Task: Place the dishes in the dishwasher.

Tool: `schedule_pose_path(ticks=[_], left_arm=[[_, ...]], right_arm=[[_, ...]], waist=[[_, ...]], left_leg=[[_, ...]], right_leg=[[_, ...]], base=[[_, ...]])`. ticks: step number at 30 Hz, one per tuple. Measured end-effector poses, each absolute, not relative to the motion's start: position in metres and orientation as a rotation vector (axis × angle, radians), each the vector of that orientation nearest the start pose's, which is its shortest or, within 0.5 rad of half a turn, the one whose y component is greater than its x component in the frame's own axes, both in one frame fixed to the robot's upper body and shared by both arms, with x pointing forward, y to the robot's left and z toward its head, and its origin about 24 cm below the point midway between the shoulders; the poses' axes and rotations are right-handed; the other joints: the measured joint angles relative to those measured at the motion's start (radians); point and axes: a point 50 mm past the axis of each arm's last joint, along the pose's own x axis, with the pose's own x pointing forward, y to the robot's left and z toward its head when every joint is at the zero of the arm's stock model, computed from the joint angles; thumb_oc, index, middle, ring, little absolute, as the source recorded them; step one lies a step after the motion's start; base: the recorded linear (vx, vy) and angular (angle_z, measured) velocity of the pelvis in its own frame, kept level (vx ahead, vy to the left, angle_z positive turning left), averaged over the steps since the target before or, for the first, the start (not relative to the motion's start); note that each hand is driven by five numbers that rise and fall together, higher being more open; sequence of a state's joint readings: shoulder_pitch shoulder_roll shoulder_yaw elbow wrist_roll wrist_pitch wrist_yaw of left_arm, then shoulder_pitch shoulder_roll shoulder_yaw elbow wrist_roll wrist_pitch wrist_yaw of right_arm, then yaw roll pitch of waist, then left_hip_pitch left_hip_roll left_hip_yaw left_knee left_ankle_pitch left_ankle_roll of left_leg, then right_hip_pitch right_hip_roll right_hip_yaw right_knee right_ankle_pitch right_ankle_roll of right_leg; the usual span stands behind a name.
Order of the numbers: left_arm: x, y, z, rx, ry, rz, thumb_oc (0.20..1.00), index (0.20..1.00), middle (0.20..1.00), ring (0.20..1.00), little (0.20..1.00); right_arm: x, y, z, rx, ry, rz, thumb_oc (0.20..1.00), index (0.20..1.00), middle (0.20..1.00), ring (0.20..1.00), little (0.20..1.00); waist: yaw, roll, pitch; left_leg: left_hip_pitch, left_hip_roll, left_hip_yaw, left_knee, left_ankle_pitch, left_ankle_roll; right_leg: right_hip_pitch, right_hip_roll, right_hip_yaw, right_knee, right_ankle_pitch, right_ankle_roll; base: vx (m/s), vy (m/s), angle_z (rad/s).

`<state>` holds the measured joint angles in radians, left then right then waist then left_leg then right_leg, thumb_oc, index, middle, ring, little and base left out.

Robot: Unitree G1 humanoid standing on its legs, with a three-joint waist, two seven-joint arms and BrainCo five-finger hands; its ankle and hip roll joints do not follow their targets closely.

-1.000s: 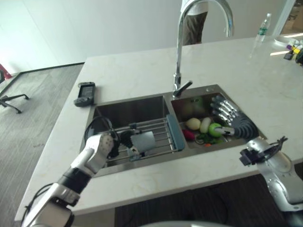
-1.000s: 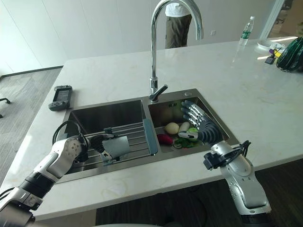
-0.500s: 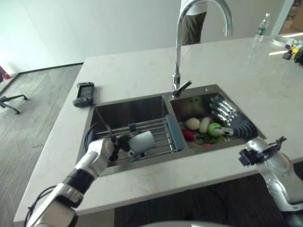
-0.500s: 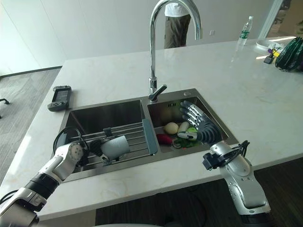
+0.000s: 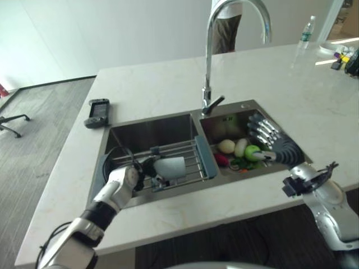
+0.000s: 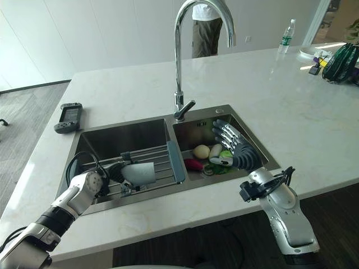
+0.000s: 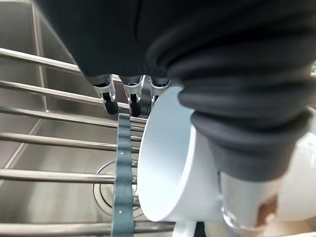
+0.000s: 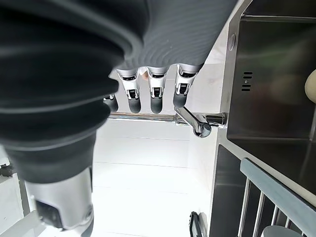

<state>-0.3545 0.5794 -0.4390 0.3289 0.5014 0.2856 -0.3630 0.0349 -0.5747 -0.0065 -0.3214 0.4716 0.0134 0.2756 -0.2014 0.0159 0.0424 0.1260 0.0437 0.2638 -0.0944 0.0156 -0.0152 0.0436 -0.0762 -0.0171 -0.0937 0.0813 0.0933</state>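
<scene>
over the sink rack (image 5: 185, 159), left hand (image 5: 147, 168) open by a white cup (image 5: 170, 167); right hand (image 6: 235, 145) open, fingers straight

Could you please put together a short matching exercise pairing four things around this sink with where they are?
Things:
1. white cup
2. right hand
3. handheld device
4. water bottle

Places:
A. far right of the countertop
B. countertop left of the sink
C. on the rack over the left basin, by the left hand
D. over the right basin, above the vegetables

Pairs: 1-C, 2-D, 3-B, 4-A
</scene>
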Motion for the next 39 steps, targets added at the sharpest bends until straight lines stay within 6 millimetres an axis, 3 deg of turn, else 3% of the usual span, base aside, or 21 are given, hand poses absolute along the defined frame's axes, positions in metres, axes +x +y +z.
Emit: schedule_pose_path(ticks=[9, 14, 15, 16, 20, 27, 39], left_arm=[[0.3, 0.202, 0.02, 1.206, 0.48, -0.469, 1.0, 1.0, 1.0, 1.0, 1.0], [0.301, 0.201, 0.021, 1.328, 0.459, -0.486, 1.0, 1.0, 1.0, 1.0, 1.0], [0.302, 0.199, 0.022, 1.378, 0.444, -0.501, 0.758, 0.758, 0.758, 0.758, 0.758], [0.303, 0.198, 0.023, 1.405, 0.434, -0.515, 0.2, 0.2, 0.2, 0.2, 0.2], [0.309, 0.197, 0.033, 1.568, 0.399, -0.524, 0.2, 0.2, 0.2, 0.2, 0.2], [0.309, 0.196, 0.035, 1.672, 0.347, -0.523, 0.2, 0.2, 0.2, 0.2, 0.2], [0.308, 0.195, 0.036, 1.705, 0.254, -0.527, 0.2, 0.2, 0.2, 0.2, 0.2]], right_arm=[[0.237, -0.203, 0.129, -0.135, -0.219, 0.421, 1.0, 1.0, 1.0, 1.0, 1.0], [0.237, -0.203, 0.129, -0.135, -0.219, 0.422, 1.0, 1.0, 1.0, 1.0, 1.0], [0.237, -0.203, 0.129, -0.135, -0.22, 0.422, 1.0, 1.0, 1.0, 1.0, 1.0], [0.237, -0.203, 0.129, -0.135, -0.22, 0.422, 1.0, 1.0, 1.0, 1.0, 1.0], [0.237, -0.201, 0.128, -0.133, -0.216, 0.431, 1.0, 1.0, 1.0, 1.0, 1.0], [0.236, -0.195, 0.124, -0.127, -0.204, 0.454, 1.0, 1.0, 1.0, 1.0, 1.0], [0.236, -0.196, 0.125, -0.126, -0.211, 0.444, 1.0, 1.0, 1.0, 1.0, 1.0]], waist=[[-0.001, 0.0, 0.0], [-0.001, 0.0, 0.0], [-0.001, 0.0, 0.0], [-0.001, 0.0, -0.001], [-0.003, 0.0, -0.001], [-0.008, -0.001, -0.002], [0.0, -0.003, -0.002]], left_leg=[[0.001, 0.0, 0.005, 0.0, 0.0, 0.0], [0.002, 0.0, 0.012, 0.0, 0.0, 0.001], [0.002, 0.0, 0.012, 0.0, -0.001, 0.001], [0.002, 0.0, 0.012, 0.0, -0.001, 0.001], [0.001, 0.0, 0.013, 0.0, -0.001, 0.001], [-0.001, 0.0, 0.013, 0.0, -0.001, 0.001], [-0.002, 0.0, 0.005, 0.0, -0.001, 0.001]], right_leg=[[-0.001, 0.0, 0.003, 0.0, 0.0, 0.001], [-0.001, 0.0, 0.006, 0.0, 0.001, 0.002], [-0.001, 0.0, 0.006, 0.0, 0.001, 0.002], [-0.001, 0.0, 0.006, 0.0, 0.002, 0.002], [-0.002, 0.0, 0.007, 0.0, 0.002, 0.002], [-0.005, 0.0, 0.007, 0.0, 0.003, 0.001], [-0.004, 0.0, 0.003, 0.0, 0.003, 0.0]], base=[[0.0, 0.0, 0.0], [0.0, 0.0, -0.01], [0.0, 0.0, 0.0], [0.0, 0.0, 0.0], [0.0, 0.0, 0.0], [-0.02, -0.006, 0.0], [-0.01, -0.002, 0.0]])
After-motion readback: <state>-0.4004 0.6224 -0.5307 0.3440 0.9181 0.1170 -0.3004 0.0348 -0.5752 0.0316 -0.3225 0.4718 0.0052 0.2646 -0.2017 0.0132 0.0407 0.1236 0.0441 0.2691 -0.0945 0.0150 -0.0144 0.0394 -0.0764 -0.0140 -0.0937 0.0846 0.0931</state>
